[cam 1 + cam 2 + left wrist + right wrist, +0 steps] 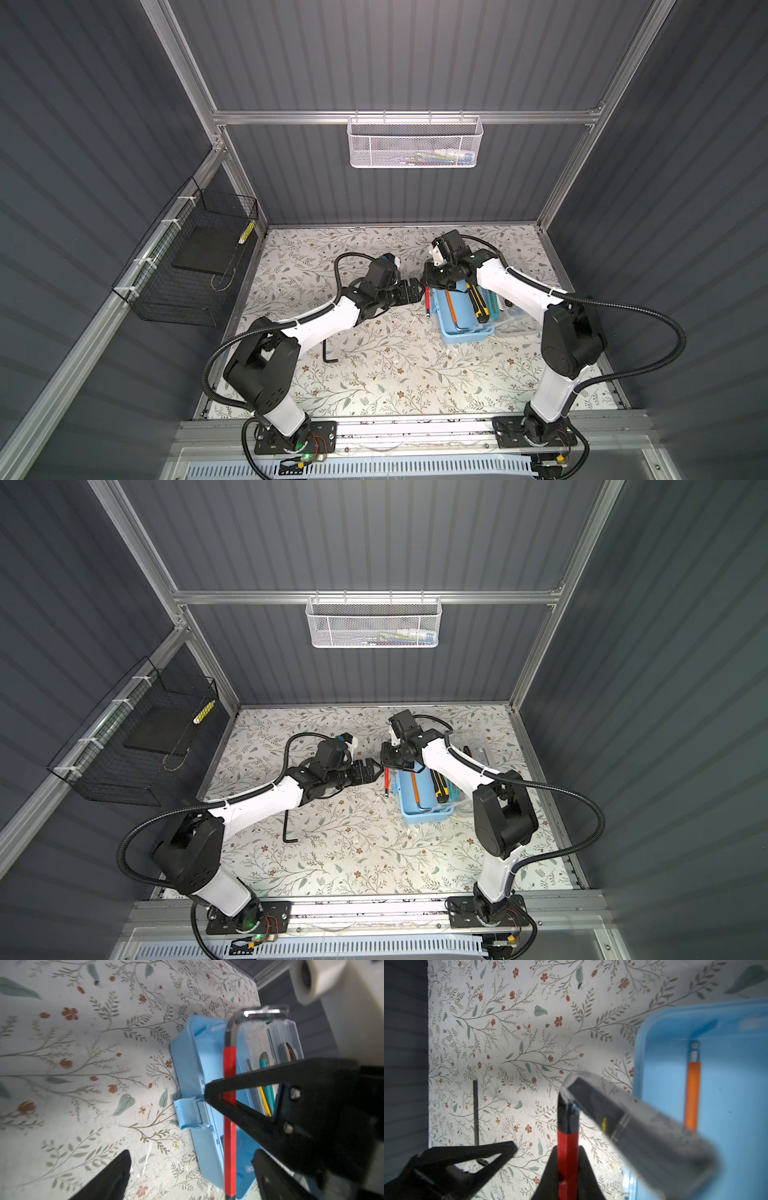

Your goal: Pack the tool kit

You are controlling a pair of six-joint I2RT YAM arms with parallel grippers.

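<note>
A white mesh basket (414, 143) hangs on the back rail (282, 117), a black wire basket (187, 266) at left.

- We see a table (374, 386) covering the whole floor of the enclosure. A pale floral sheet (332, 862) of twigs, leaves and small red flowers runs from edge to edge.
- A light blue box (465, 334) stands directly on the sheet, right of the middle, with its long side running near to far.
- Its clear lid (517, 320) is folded open to the right of the box. We cannot tell whether it rests on the sheet.
- A black hex key (327, 353) lies flat left of the middle, nearer than the box and well apart from it, with its short bend at the near end.
- Small white flecks (146, 1157) lie scattered on the sheet just beside the box.
</note>
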